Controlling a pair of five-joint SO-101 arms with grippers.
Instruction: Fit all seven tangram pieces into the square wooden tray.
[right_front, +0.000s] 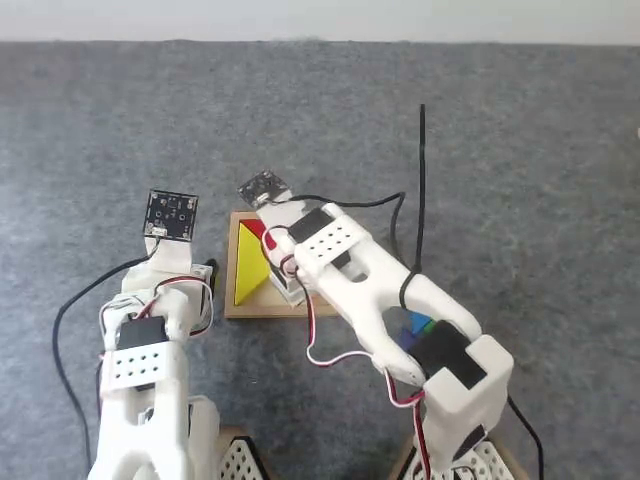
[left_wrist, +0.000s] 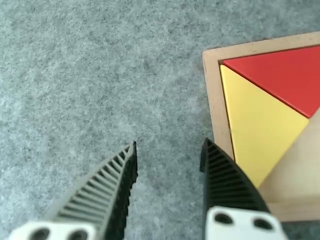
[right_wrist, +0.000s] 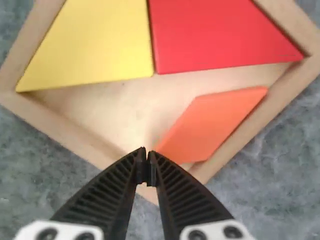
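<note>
The square wooden tray (right_front: 232, 305) lies between the two arms. A yellow triangle (right_wrist: 95, 45) and a red triangle (right_wrist: 215, 35) fill one half of it, meeting along a straight edge. In the bare half lies an orange parallelogram (right_wrist: 210, 122), close against the tray's rim (right_wrist: 60, 130). My right gripper (right_wrist: 146, 161) is shut with nothing in it, its tips just over the rim beside the orange piece's corner. My left gripper (left_wrist: 167, 152) stands open over the grey carpet, just outside the tray's rim (left_wrist: 211, 90), next to the yellow triangle (left_wrist: 255, 125).
Blue and green pieces (right_front: 416, 325) peek out from under the right arm (right_front: 380, 290), on the carpet beside the tray. A black cable (right_front: 421, 180) runs back from that arm. Grey carpet (right_front: 500, 150) stretches all around.
</note>
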